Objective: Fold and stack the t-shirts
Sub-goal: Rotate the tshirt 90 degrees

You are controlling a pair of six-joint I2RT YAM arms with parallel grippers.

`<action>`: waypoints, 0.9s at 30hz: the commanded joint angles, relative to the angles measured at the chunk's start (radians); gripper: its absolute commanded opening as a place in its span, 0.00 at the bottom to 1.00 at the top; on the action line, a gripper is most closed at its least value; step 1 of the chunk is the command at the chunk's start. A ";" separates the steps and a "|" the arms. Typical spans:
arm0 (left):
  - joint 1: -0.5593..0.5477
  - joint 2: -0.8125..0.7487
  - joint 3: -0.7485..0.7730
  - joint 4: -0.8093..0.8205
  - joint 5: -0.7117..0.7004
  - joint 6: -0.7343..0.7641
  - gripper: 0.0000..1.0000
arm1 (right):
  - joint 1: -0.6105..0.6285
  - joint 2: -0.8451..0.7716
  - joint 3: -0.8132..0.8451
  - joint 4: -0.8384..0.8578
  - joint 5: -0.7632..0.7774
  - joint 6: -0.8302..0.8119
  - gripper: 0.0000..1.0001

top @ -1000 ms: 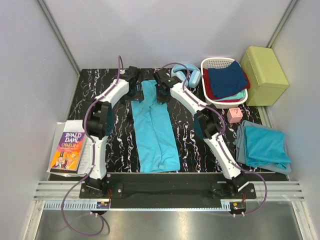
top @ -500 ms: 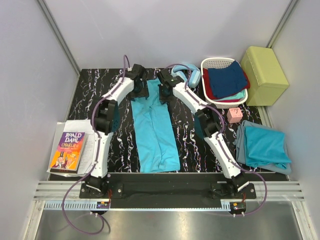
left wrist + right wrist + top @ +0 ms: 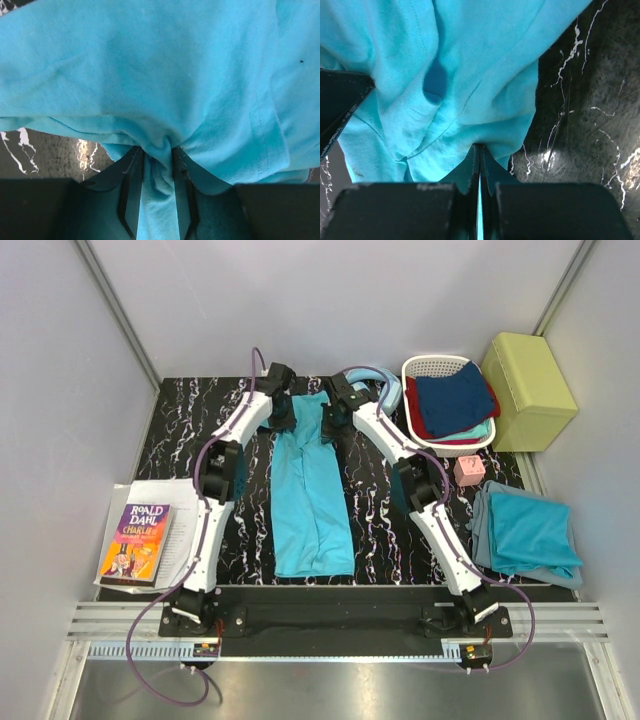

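T-shirt (image 3: pixel 312 500) first: it lies as one long turquoise strip down the middle of the table (image 3: pixel 180 430), sides already folded in, running from the near edge to a little past where both arms meet it. You have it held at its two sides, short of the far end, which I read as the set-up for bringing the far end over toward the near hem, halving its length.

At the left side the left gripper (image 3: pixel 285 418) has a gathered bunch of cloth between its fingers (image 3: pixel 131 172). They stand a little apart only because of the wad squeezed between them, and the rest of the shirt spreads away beyond the tips. At the right side the right gripper (image 3: pixel 330 425) has its fingers (image 3: pixel 470 172) pressed almost flush, with just a thin sliver of the hem caught between them. The cloth fans out ahead and to the left of them, with bare table to the right.

That thinner bite looks like the one more likely to slip.

Well to the right, at the table's near-right corner, the folded t-shirts (image 3: pixel 528 530) wait as the stack this one should join.
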State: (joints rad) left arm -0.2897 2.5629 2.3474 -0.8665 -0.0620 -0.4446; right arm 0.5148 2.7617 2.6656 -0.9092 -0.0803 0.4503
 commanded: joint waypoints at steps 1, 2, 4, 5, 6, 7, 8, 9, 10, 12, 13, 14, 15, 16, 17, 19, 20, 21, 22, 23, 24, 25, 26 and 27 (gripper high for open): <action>0.017 0.057 0.085 -0.003 0.051 -0.006 0.34 | -0.024 0.058 0.036 -0.003 -0.015 0.002 0.00; 0.020 0.063 0.096 -0.005 0.054 -0.006 0.35 | -0.032 0.061 0.039 0.000 -0.019 0.005 0.00; 0.033 0.075 0.122 0.000 0.056 -0.012 0.38 | -0.036 0.064 0.051 0.007 -0.021 0.005 0.00; 0.038 0.077 0.125 0.006 0.056 -0.014 0.38 | -0.041 0.068 0.054 0.012 -0.024 0.007 0.00; 0.043 0.080 0.124 0.015 0.082 -0.014 0.38 | -0.045 0.070 0.063 0.016 -0.026 0.008 0.00; 0.052 0.082 0.128 0.017 0.086 -0.014 0.39 | -0.045 0.070 0.066 0.020 -0.026 0.008 0.00; 0.057 0.083 0.130 0.020 0.090 -0.014 0.40 | -0.048 0.075 0.073 0.023 -0.026 0.008 0.00; 0.061 0.089 0.133 0.027 0.097 -0.016 0.40 | -0.056 0.076 0.079 0.032 -0.029 0.010 0.00; 0.069 0.091 0.136 0.030 0.102 -0.019 0.41 | -0.059 0.078 0.083 0.033 -0.029 0.010 0.00; 0.073 0.097 0.138 0.046 0.119 -0.019 0.42 | -0.068 0.085 0.096 0.038 -0.035 0.013 0.00; 0.076 0.098 0.141 0.049 0.122 -0.019 0.42 | -0.070 0.088 0.100 0.039 -0.038 0.013 0.00; 0.077 0.100 0.144 0.047 0.123 -0.017 0.45 | -0.073 0.090 0.103 0.039 -0.042 0.010 0.00; 0.077 0.100 0.148 0.047 0.123 -0.017 0.48 | -0.073 0.088 0.103 0.038 -0.047 0.010 0.01; 0.075 0.095 0.150 0.046 0.122 -0.014 0.53 | -0.073 0.085 0.103 0.039 -0.052 0.008 0.05; 0.073 0.088 0.150 0.041 0.117 -0.017 0.60 | -0.071 0.076 0.105 0.038 -0.064 0.008 0.13; 0.057 0.039 0.150 0.029 0.081 -0.013 0.68 | -0.061 0.058 0.102 0.029 -0.056 0.008 0.34; 0.049 0.013 0.150 0.024 0.064 -0.013 0.79 | -0.055 0.027 0.100 0.023 -0.021 0.005 0.40; 0.043 -0.016 0.132 0.026 0.023 -0.011 0.89 | -0.049 0.007 0.096 0.017 -0.007 0.005 0.51; 0.028 -0.085 0.115 0.027 0.007 -0.013 0.97 | -0.042 -0.013 0.093 0.015 0.005 0.002 0.55; 0.020 -0.120 0.092 0.038 -0.005 -0.011 0.99 | -0.032 -0.054 0.088 0.013 0.022 0.002 0.61; 0.012 -0.157 0.040 0.062 -0.021 -0.011 0.99 | -0.026 -0.077 0.074 0.007 0.031 0.001 0.72; 0.000 -0.237 0.014 0.072 -0.024 -0.016 0.99 | -0.018 -0.102 0.064 0.004 0.040 0.004 0.77; -0.008 -0.272 -0.017 0.078 -0.032 -0.019 0.99 | -0.009 -0.152 0.033 0.000 0.046 0.005 0.81; -0.017 -0.317 -0.089 0.083 -0.062 -0.023 0.99 | 0.001 -0.181 0.010 -0.011 0.054 0.005 0.84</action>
State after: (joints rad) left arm -0.2665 2.5137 2.3604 -0.8360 -0.0349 -0.4675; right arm 0.4767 2.7708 2.7239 -0.8684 -0.0921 0.4671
